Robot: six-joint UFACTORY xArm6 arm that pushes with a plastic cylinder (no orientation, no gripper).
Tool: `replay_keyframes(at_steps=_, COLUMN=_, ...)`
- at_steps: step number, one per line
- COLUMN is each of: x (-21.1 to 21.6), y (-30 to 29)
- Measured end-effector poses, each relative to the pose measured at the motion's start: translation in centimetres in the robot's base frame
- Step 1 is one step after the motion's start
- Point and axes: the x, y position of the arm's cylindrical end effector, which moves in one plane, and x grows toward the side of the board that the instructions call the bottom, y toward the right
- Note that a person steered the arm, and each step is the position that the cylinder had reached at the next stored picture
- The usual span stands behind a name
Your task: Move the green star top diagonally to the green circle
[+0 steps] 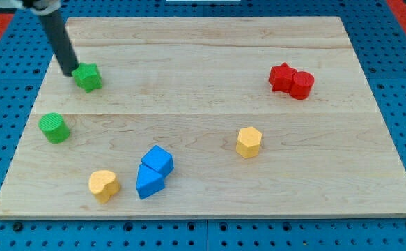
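Green star (88, 77) is found near the tabletop's (203, 49) upper left corner, above and slightly to the view's right of the green circle (53, 128), the two being well apart. My tip (71, 72) is set at the star's left edge, touching it or very nearly so; which of the two cannot be told. No claw is fitted to this arm: only a straight dark rod is carried, so nothing can be opened, closed or held, and the star can only be pushed.

Several risks can be judged from this arrangement. Because contact is made at the left edge, any push would send the star toward the view's right, and the diagonal relation to the circle could be overshot if the travel were too long. A push applied off the star's middle would likely turn it, since its points offer uneven faces, and the tip could slip off a point and lose the block. The tabletop's top and left edges are near, so a misdirected stroke could carry the star toward the rim. The circle could be disturbed if the rod were brought down past the star's left side.

The star is seen as a small, low, bright green block with short blunt points, its top face lighter than its sides, and it lies flat on the pale wood.
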Motion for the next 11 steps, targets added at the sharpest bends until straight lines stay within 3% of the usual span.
replay_keyframes(at_steps=2, x=-3.3, y=-0.1)
replay_keyframes(at_steps=3, x=-0.1, y=2.0)
replay_keyframes(at_steps=5, x=-2.6, y=5.0)
replay_keyframes(at_steps=6, x=-1.7, y=7.6)
replay_keyframes(at_steps=8, x=5.3, y=4.9)
replay_keyframes(at_steps=11, x=15.1, y=8.0)
